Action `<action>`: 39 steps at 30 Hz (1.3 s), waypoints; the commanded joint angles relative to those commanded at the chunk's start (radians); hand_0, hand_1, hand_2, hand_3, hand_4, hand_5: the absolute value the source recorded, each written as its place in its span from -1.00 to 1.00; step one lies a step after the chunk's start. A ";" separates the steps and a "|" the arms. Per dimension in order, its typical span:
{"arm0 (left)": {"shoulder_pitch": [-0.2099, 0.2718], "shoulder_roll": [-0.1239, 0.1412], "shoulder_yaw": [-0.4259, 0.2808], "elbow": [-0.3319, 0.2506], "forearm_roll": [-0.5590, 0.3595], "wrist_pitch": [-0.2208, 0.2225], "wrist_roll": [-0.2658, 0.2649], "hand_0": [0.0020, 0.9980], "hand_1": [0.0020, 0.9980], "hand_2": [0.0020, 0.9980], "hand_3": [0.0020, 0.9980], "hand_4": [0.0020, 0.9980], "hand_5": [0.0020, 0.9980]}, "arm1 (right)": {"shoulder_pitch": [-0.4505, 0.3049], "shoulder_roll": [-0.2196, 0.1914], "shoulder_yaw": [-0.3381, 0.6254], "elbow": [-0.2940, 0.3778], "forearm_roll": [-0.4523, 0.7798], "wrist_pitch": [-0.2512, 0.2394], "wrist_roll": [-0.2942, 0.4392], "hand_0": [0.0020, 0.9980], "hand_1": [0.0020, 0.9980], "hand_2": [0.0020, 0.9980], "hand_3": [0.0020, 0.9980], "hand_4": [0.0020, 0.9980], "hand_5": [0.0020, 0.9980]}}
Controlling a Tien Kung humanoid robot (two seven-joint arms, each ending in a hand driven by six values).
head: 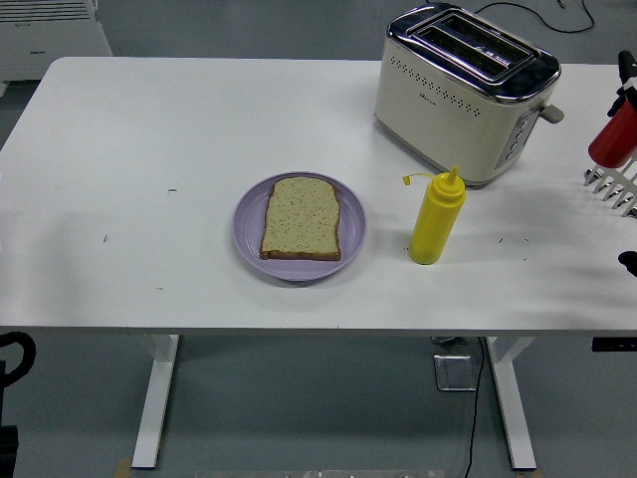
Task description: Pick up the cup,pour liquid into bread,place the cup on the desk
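Observation:
A yellow squeeze bottle (436, 218) with its cap hanging off the nozzle stands upright on the white table (149, 149), right of centre. No cup shows. A slice of bread (302, 218) lies flat on a purple plate (249, 234) to the bottle's left. My right hand shows at the right edge, closed on a red bottle, well right of the yellow bottle. The red bottle is just above a silver rack. My left hand is out of view.
A cream and chrome toaster (463, 95) stands at the back right, behind the yellow bottle. A black piece (12, 354) shows below the table's near edge at the lower left. A small black bit (627, 262) is at the right edge.

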 joint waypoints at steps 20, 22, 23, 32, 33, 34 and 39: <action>-0.008 0.000 -0.006 -0.002 0.001 -0.001 0.000 0.69 0.71 0.77 0.62 0.24 1.00 | -0.052 -0.003 -0.240 -0.123 0.001 -0.048 0.215 -0.77 -0.78 -0.51 -0.32 0.39 -0.45; -0.008 0.000 -0.006 -0.001 0.000 -0.001 0.000 0.69 0.71 0.77 0.62 0.24 1.00 | -0.050 0.000 -0.271 -0.135 -0.007 -0.061 0.227 -0.74 -0.69 -0.48 -0.32 0.38 -0.44; -0.008 0.000 -0.006 -0.001 0.000 -0.001 0.000 0.69 0.71 0.77 0.62 0.24 1.00 | -0.048 0.002 -0.287 -0.142 -0.009 -0.070 0.235 -0.74 -0.69 -0.48 -0.32 0.38 -0.44; -0.008 -0.001 -0.006 -0.001 -0.002 0.000 0.000 0.69 0.71 0.77 0.62 0.24 1.00 | -0.031 0.016 -0.364 -0.194 0.021 -0.113 0.294 -0.60 -0.58 -0.36 -0.27 0.37 -0.43; -0.009 -0.001 -0.006 -0.001 -0.002 0.000 0.000 0.69 0.71 0.77 0.62 0.24 1.00 | -0.031 0.017 -0.373 -0.198 0.030 -0.117 0.301 -0.60 -0.58 -0.36 -0.27 0.37 -0.43; -0.009 -0.001 -0.006 -0.001 -0.002 0.000 0.000 0.69 0.71 0.77 0.62 0.24 1.00 | -0.030 0.018 -0.376 -0.200 0.034 -0.119 0.305 -0.38 -0.32 -0.20 -0.18 0.39 -0.42; -0.009 -0.001 -0.007 -0.001 -0.002 0.000 0.000 0.69 0.71 0.77 0.62 0.24 1.00 | -0.033 0.020 -0.397 -0.209 0.064 -0.128 0.322 -0.38 -0.32 -0.20 -0.18 0.39 -0.42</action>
